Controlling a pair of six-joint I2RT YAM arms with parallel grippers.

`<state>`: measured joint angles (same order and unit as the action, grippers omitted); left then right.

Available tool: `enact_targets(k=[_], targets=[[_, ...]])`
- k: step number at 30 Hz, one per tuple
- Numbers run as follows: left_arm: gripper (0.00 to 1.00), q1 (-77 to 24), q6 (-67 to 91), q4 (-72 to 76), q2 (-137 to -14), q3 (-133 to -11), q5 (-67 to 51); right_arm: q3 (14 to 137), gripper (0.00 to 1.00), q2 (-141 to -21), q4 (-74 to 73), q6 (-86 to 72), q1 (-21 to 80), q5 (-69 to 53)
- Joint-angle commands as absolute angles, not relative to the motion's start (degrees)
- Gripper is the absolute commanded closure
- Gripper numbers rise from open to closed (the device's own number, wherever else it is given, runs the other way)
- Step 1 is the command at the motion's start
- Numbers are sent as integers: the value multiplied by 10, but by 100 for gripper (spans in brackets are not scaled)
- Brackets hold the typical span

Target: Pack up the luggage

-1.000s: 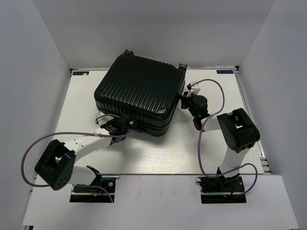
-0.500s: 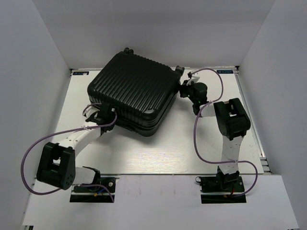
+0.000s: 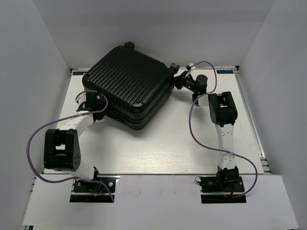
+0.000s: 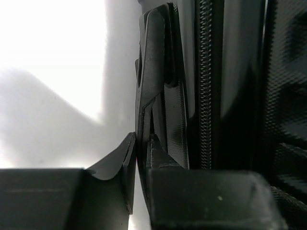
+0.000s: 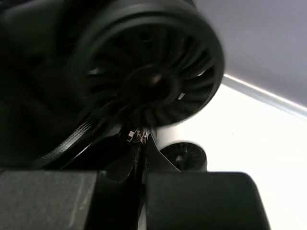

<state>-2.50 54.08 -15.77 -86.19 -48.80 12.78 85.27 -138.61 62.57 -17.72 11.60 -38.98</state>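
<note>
The luggage (image 3: 127,84) is a big black ribbed suitcase, lying closed and turned at an angle at the far left of the table. My left gripper (image 3: 93,98) is at its near-left edge. In the left wrist view it (image 4: 139,143) is shut on a thin black tab (image 4: 153,96) beside the zipper track (image 4: 206,86). My right gripper (image 3: 181,81) is at the suitcase's right corner by the wheels. In the right wrist view it (image 5: 141,139) is shut on a small metal zipper pull (image 5: 135,135) just below a wheel (image 5: 148,81).
The white table (image 3: 192,143) has raised rails at its right (image 3: 249,110) and far edges, and white walls on three sides. A second small wheel (image 5: 182,154) shows past the right fingers. Purple cables loop from both arms.
The suitcase has shifted left and turned a little. My left gripper has slid left along its near edge. My right gripper has moved farther away along its right side towards the wheels.
</note>
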Motion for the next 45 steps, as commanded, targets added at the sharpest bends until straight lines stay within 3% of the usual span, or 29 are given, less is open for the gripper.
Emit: enact_targets(k=[1,4,8,12,24,26,29,30,31,34,35,37,38,41,43,45], targets=[[100,32,459,-214,-915,-468,220,930,100,-1444,679,-252,97,-354],[100,55,425,-201,-927,-484,203,1004,100,-1498,695,-271,104,-338],[100,69,409,-214,-947,-516,192,1157,100,-1549,577,-187,139,-326],[100,69,395,-215,-964,-544,185,1213,100,-1592,567,-203,159,-265],[100,76,375,-217,-955,-560,174,1186,100,-1602,658,-268,165,-199],[100,79,381,-240,-951,-568,177,1136,93,-1563,671,-279,161,-192],[56,83,388,-277,-931,-591,192,997,87,-1485,650,-240,154,-145],[22,84,384,-280,-906,-595,202,971,83,-1443,640,-233,153,-132],[0,85,376,-281,-895,-598,207,922,78,-1401,631,-212,143,-115],[0,91,371,-330,-838,-616,231,794,65,-1303,639,-208,128,-101],[0,97,371,-347,-812,-621,236,723,49,-1285,641,-212,124,-98],[0,110,381,-437,-770,-635,247,681,36,-1209,625,-216,113,-95],[0,112,380,-462,-764,-662,248,661,10,-1190,609,-218,108,-90],[0,115,361,-623,-730,-707,271,613,9,-1048,374,-205,98,-36],[0,113,384,-699,-702,-723,292,663,9,-982,59,-193,98,-3],[0,112,393,-749,-668,-714,296,669,9,-953,-60,-170,98,68]])
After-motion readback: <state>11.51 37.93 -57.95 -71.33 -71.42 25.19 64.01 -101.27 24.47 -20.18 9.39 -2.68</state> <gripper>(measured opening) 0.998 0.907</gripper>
